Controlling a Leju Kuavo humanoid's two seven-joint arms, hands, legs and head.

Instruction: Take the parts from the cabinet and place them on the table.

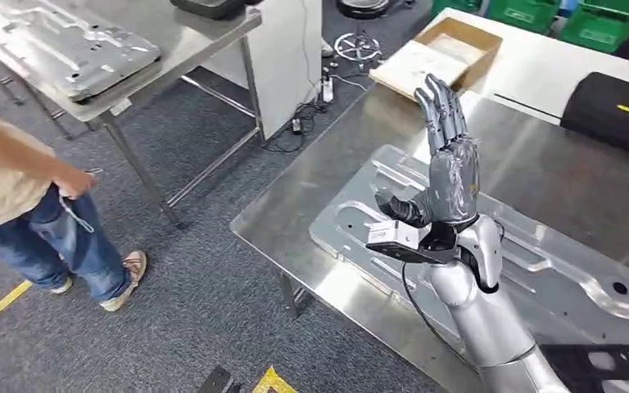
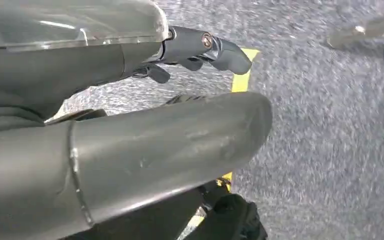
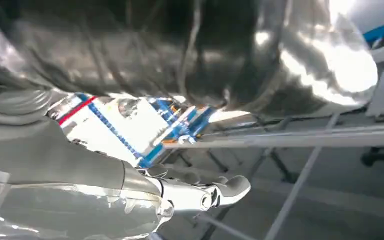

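While fingers spread, right hand [image 1: 452, 176] holds nothing, above ribbed stamped-metal part [image 1: 557, 270], shiny steel table [image 1: 295, 221].

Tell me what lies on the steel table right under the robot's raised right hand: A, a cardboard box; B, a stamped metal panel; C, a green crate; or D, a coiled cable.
B: in the head view the right hand is lifted with fingers spread above a stamped metal panel lying flat on the steel table.
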